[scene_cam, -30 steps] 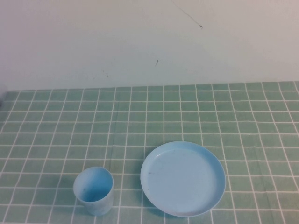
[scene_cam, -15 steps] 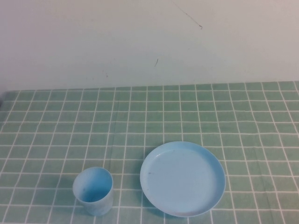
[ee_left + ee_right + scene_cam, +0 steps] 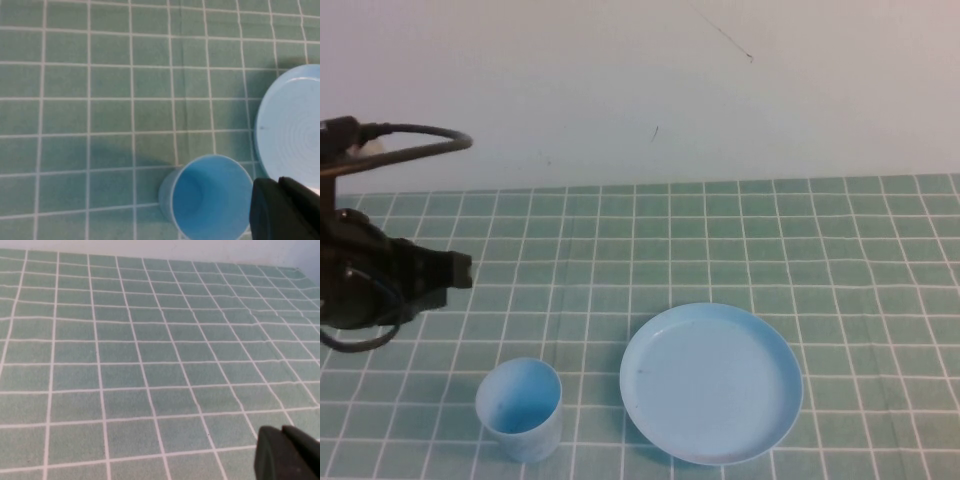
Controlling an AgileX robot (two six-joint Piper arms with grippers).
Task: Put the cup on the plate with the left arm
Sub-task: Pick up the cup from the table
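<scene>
Standing upright on the green checked tablecloth (image 3: pixel 720 230) is the cup (image 3: pixel 520 408), a small light blue plastic tumbler, no handle, tapering a little toward its base, mouth open to the ceiling and nothing inside. Right beside it sits the plate (image 3: pixel 711 383), round, the same pale blue, shallow raised rim, far wider than the cup. The two are close but apart, with a strip of cloth between them, and the plate's surface is bare.

Over to the far side of the cup from the plate, and further back on the table, there's the left arm (image 3: pixel 380 285), black, bulky, with a black cable (image 3: pixel 415 135) looping above it. It's up off the cloth, touching neither cup nor plate. The left gripper (image 3: pixel 287 210) shows in the left wrist view only as a dark shape in the corner, right over the cup's rim and the plate's edge; its fingers are fully shut.

The right gripper (image 3: pixel 287 452) appears only in its own wrist view, again a dark corner shape above plain tablecloth, away from the cup and plate. It's fully shut too.
</scene>
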